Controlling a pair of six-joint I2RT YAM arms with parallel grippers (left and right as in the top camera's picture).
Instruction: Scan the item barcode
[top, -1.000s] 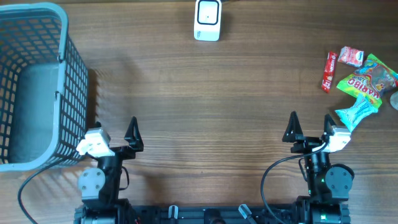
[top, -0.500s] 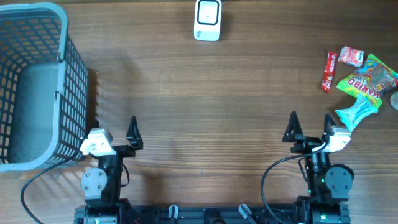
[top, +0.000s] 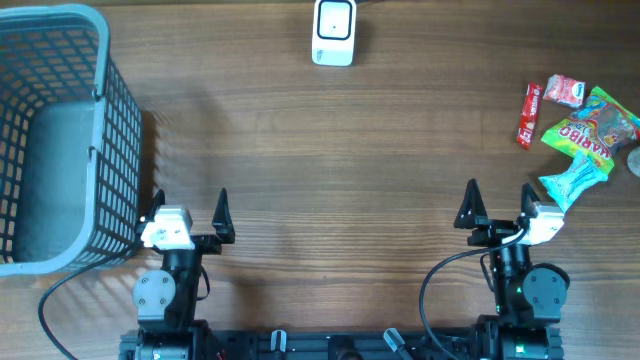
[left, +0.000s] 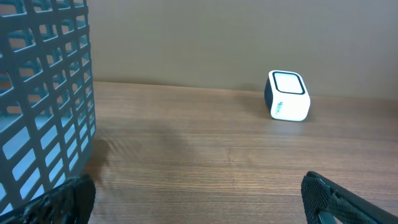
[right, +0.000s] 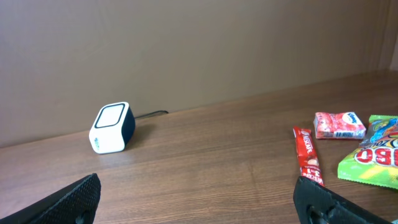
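The white barcode scanner (top: 333, 32) stands at the table's far edge, in the middle; it also shows in the left wrist view (left: 288, 95) and the right wrist view (right: 112, 127). Snack items lie at the far right: a red stick pack (top: 528, 114), a pink packet (top: 565, 90), a green Haribo bag (top: 592, 130) and a light blue packet (top: 572, 182). My left gripper (top: 190, 205) is open near the front edge with nothing between its fingers (left: 65, 200). My right gripper (top: 500, 198) is open too and empty, just in front of the blue packet.
A tall grey mesh basket (top: 110, 110) fills the left side, its wall close to my left gripper (left: 43, 93). A cable runs from the scanner along the back wall (right: 152, 114).
My left gripper has shifted slightly to the right, away from the basket wall. The right arm and the items have not moved.
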